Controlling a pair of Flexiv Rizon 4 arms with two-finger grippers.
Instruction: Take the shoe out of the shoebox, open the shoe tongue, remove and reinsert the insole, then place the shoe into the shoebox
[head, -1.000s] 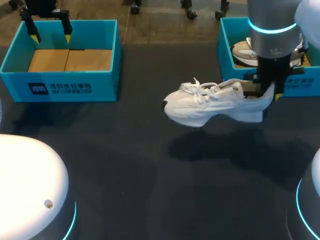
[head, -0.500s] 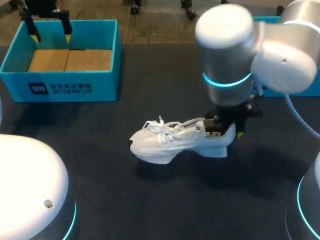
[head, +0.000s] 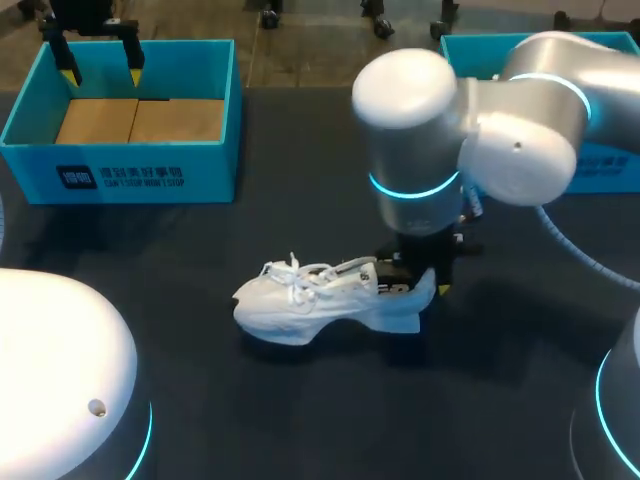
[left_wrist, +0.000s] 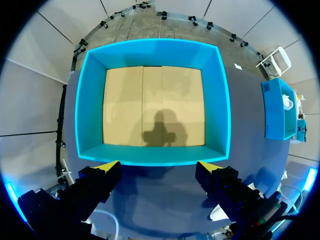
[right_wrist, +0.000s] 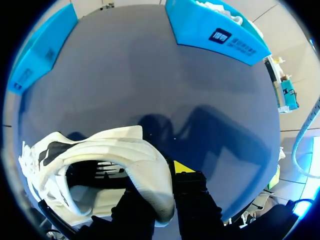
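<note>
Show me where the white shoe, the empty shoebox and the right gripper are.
white shoe (head: 296, 280): head view, on its laces.
empty shoebox (head: 140, 180): head view, on its front wall.
right gripper (head: 420, 284): head view, between its fingertips at the shoe's heel.

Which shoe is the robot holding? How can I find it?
On the dark table, look between the left blue box and the right blue box. There the right gripper pinches the heel of a white lace-up shoe. It is the only shoe outside the boxes.
</note>
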